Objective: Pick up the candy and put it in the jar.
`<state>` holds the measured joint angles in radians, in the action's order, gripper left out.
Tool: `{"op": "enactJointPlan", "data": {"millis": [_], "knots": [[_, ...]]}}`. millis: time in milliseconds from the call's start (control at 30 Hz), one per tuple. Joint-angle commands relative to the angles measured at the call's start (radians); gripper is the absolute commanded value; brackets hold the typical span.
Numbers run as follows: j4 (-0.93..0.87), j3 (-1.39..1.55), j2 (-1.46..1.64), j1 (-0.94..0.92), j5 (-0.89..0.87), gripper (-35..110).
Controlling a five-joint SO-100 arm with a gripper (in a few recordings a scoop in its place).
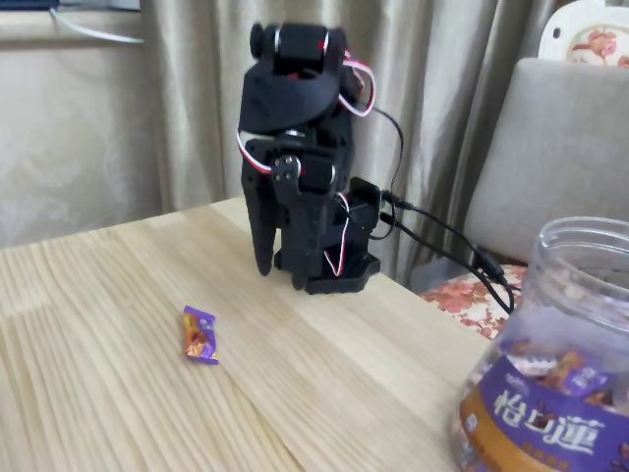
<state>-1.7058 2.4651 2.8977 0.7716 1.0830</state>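
Now the candy (200,335) lies flat on the tabletop (118,393) — its long way runs up and down in the fixed view. Up and right of it, well apart, hangs the tool (264,258), tips apart, holding nothing. At the right edge stands the jar (555,393).

One candy (200,334) is counted on the table (108,393), at about eight o'clock from the arm's base. One jar (560,364) is counted, at about four o'clock from that base; several similar wrapped sweets are seen through its clear wall, but their number cannot be told. One black arm is counted, carrying one gripper (265,251). One chair (550,147) is seen at about two o'clock.
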Motion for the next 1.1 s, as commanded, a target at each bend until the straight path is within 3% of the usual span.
{"op": "enactJointPlan", "data": {"millis": [0, 267, 400, 733, 900, 1067], "knots": [[0.034, 0.049, 0.044, 0.032, 0.075, 40], [0.233, 0.121, -0.121, -0.181, 0.209, 42], [0.364, 0.046, -0.337, -0.313, 0.183, 42], [0.416, -0.502, -0.862, -0.472, -0.321, 41], [0.376, -0.635, -0.884, -0.512, -0.492, 40], [0.348, -0.635, -0.847, -0.615, -0.545, 40]]}}
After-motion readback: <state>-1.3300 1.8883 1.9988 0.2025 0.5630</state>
